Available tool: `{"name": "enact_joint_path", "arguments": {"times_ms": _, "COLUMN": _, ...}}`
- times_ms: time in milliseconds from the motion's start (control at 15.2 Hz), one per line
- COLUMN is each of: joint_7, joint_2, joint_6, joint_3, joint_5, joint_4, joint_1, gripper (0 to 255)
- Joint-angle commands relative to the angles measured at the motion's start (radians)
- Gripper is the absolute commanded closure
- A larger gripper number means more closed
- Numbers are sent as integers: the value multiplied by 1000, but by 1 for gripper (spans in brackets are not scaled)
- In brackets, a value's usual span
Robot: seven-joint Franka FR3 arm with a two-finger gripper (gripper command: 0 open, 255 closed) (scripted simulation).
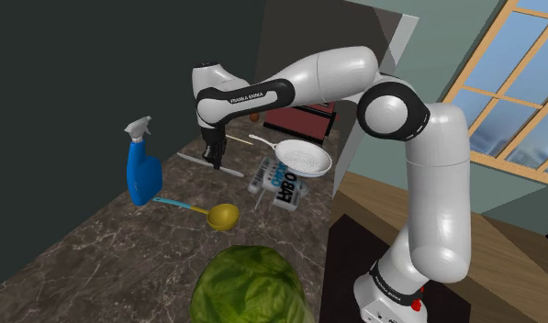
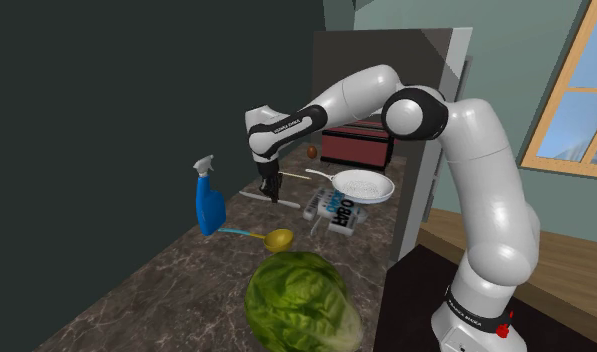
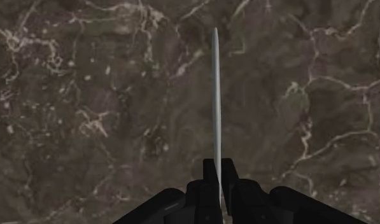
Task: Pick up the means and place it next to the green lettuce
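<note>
A thin, flat silvery blade-like utensil [image 1: 194, 158] [image 2: 254, 193] lies low over the dark marble counter [image 1: 106, 257], towards its far end. My gripper [image 1: 214, 158] [image 2: 274, 195] points straight down at its middle. In the wrist view the utensil [image 3: 216, 95] shows edge-on as a narrow silver strip, and my gripper [image 3: 219, 175] is shut around its middle. I cannot tell whether it rests on the counter or hangs just above it. The green lettuce [image 1: 249, 286] [image 2: 301, 300] sits at the counter's near end, well away from the gripper.
A blue spray bottle [image 1: 141, 174] stands by the dark wall. A yellow ladle [image 1: 221, 217] with a blue handle lies between the gripper and the lettuce. A white pan [image 1: 304, 158] and a printed carton [image 1: 279, 183] sit beside the gripper, a dark red box [image 1: 304, 117] behind.
</note>
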Motion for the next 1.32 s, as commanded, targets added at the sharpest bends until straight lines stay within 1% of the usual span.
{"name": "enact_joint_path", "arguments": {"times_ms": 0, "joint_7": 0, "joint_2": 0, "joint_6": 0, "joint_3": 0, "joint_5": 0, "joint_4": 0, "joint_1": 0, "gripper": 255}}
{"name": "enact_joint_path", "arguments": {"times_ms": 66, "joint_7": 0, "joint_2": 0, "joint_6": 0, "joint_3": 0, "joint_5": 0, "joint_4": 0, "joint_1": 0, "gripper": 255}}
{"name": "enact_joint_path", "arguments": {"times_ms": 594, "joint_7": -9, "joint_2": -35, "joint_6": -89, "joint_3": 3, "joint_5": 7, "joint_4": 55, "joint_1": 0, "gripper": 255}}
{"name": "enact_joint_path", "arguments": {"times_ms": 1254, "joint_7": -19, "joint_2": -59, "joint_6": -210, "joint_3": 6, "joint_5": 13, "joint_4": 152, "joint_1": 3, "gripper": 255}}
